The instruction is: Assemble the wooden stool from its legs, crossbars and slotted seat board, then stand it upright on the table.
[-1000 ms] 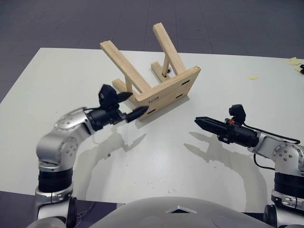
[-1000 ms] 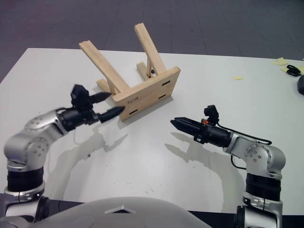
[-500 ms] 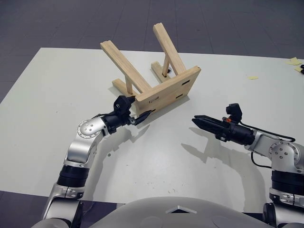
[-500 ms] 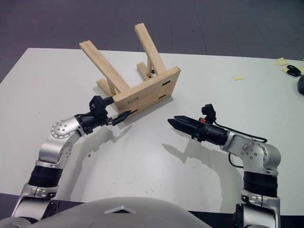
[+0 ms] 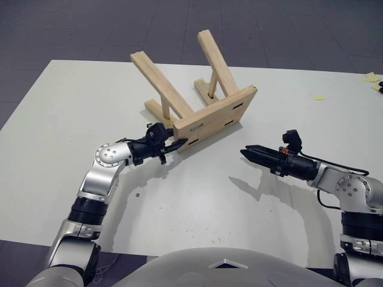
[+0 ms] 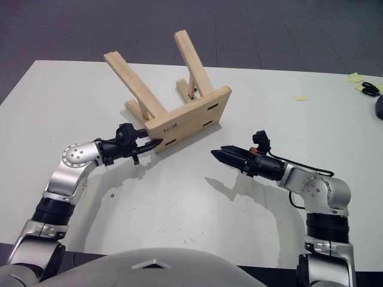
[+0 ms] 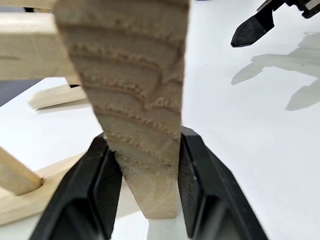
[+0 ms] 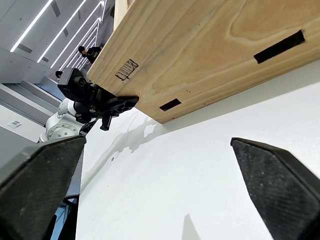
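Note:
The wooden stool lies tipped on the white table (image 5: pixel 197 209), with its slotted seat board (image 5: pixel 218 113) standing on its long edge. Two legs (image 5: pixel 160 82) slant up and away, and a crossbar (image 5: pixel 206 91) joins each to the lower leg on its side. My left gripper (image 5: pixel 173 142) is shut on the board's lower near corner. In the left wrist view its fingers (image 7: pixel 102 175) press both faces of the board's end grain (image 7: pixel 130 100). My right gripper (image 5: pixel 246 152) hovers open just above the table, to the right of the board and pointing at it, apart from it. Its fingertips (image 8: pixel 280 180) stand wide apart.
Yellow paper scraps (image 5: pixel 319 97) lie at the table's far right, and a dark object (image 6: pixel 379 107) sits at the right edge. A tiny dark speck (image 5: pixel 137 194) lies on the table near my left elbow. Dark floor lies beyond the far table edge.
My left gripper has moved in from the left and shut on the seat board's corner. The stool has shifted slightly to the right. My right gripper has crept a little toward the board.

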